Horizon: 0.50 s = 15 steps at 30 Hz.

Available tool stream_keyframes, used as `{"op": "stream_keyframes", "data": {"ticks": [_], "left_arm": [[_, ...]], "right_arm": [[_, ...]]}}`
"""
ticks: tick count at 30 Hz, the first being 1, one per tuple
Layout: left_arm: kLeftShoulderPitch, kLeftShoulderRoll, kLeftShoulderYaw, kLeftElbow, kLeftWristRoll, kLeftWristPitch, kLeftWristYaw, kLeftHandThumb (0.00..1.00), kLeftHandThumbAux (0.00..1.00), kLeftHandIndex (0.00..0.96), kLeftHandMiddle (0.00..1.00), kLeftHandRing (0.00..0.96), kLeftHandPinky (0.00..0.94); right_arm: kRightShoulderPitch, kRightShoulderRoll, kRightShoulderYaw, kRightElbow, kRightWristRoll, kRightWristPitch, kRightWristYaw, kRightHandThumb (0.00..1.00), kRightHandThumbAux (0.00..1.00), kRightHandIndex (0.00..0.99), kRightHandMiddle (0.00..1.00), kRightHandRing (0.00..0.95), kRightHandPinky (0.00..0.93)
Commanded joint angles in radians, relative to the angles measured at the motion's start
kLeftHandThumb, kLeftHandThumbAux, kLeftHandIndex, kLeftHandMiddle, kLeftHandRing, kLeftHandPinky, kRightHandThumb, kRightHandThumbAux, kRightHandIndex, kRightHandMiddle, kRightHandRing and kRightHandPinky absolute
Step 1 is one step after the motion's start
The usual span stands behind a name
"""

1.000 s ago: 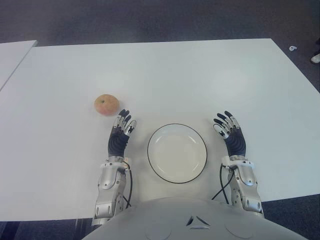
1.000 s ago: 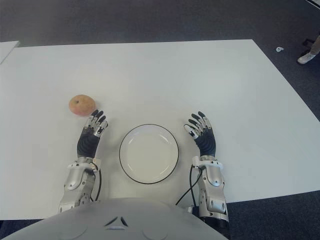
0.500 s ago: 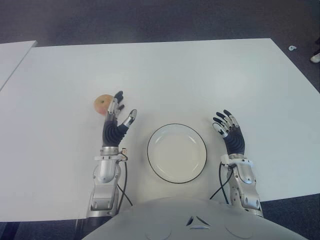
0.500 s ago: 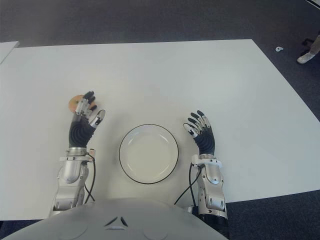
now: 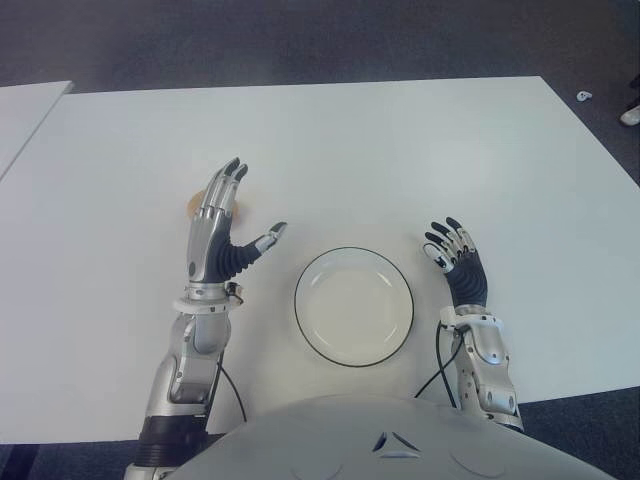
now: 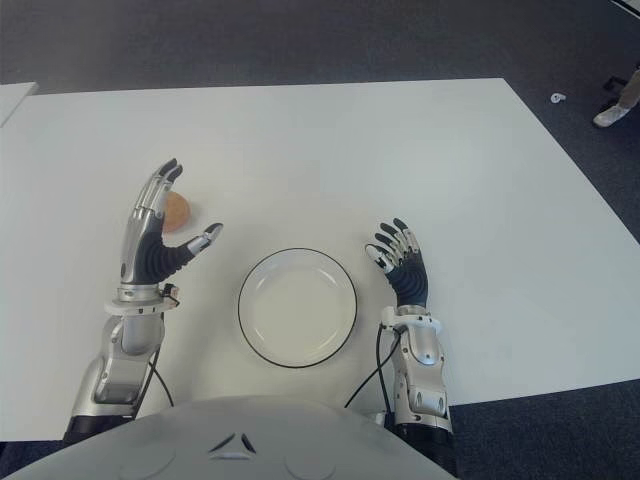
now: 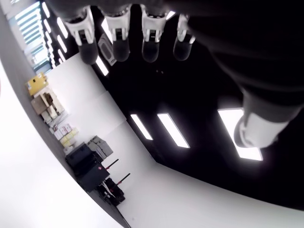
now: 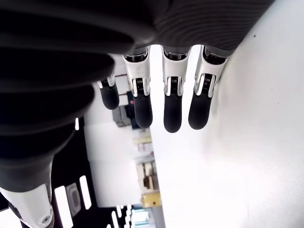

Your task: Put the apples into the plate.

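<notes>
Apple (image 6: pixel 177 211) — one, round, orange-red, partly hidden behind the left hand (image 6: pixel 152 240), well left of the plate (image 5: pixel 353 305). Left hand raised, fingers spread, holding nothing. Right hand (image 5: pixel 455 265) — just right of the plate, fingers relaxed, holding nothing. White table (image 5: pixel 400 150).

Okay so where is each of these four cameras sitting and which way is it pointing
Left eye: on the head, facing down at the white table; both arms show, left robot hand raised before the apple.
Right eye: same, slightly shifted; shares plate and right robot hand.
Left wrist: on that arm, looking past its spread fingers to the ceiling lights.
Right wrist: on that arm, looking along its fingers beside the table.
</notes>
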State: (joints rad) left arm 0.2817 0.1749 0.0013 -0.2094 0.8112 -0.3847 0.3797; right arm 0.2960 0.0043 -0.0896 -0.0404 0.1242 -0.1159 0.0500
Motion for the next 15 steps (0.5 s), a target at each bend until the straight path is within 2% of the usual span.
{"op": "stream_keyframes", "data": {"ticks": [1,4,8,11,15], "left_arm": [[-0.041,0.058,-0.017,0.001,0.169,0.047,0.081,0.301,0.401,0.100,0.063,0.050,0.080],[-0.058,0.075,-0.031,0.008,0.200,0.065,0.110,0.291,0.381,0.106,0.066,0.051,0.084],[-0.109,0.139,-0.026,-0.006,0.310,0.121,0.138,0.269,0.363,0.102,0.067,0.049,0.070],[-0.122,0.164,-0.029,-0.008,0.336,0.143,0.146,0.257,0.358,0.096,0.065,0.045,0.055],[-0.179,0.238,-0.028,0.049,0.387,0.183,0.153,0.250,0.352,0.076,0.052,0.030,0.029]], "right_arm": [[0.001,0.005,0.002,0.058,-0.004,0.019,-0.002,0.411,0.685,0.117,0.220,0.232,0.256],[-0.007,0.006,0.001,0.071,-0.005,0.015,-0.003,0.413,0.687,0.118,0.225,0.237,0.264],[-0.019,0.010,0.003,0.093,-0.008,0.011,-0.008,0.426,0.693,0.120,0.227,0.236,0.265],[-0.023,0.011,0.003,0.102,-0.008,0.006,-0.008,0.434,0.696,0.121,0.227,0.236,0.269],[-0.036,0.015,0.002,0.122,-0.010,0.003,-0.014,0.448,0.703,0.124,0.230,0.244,0.280]]}}
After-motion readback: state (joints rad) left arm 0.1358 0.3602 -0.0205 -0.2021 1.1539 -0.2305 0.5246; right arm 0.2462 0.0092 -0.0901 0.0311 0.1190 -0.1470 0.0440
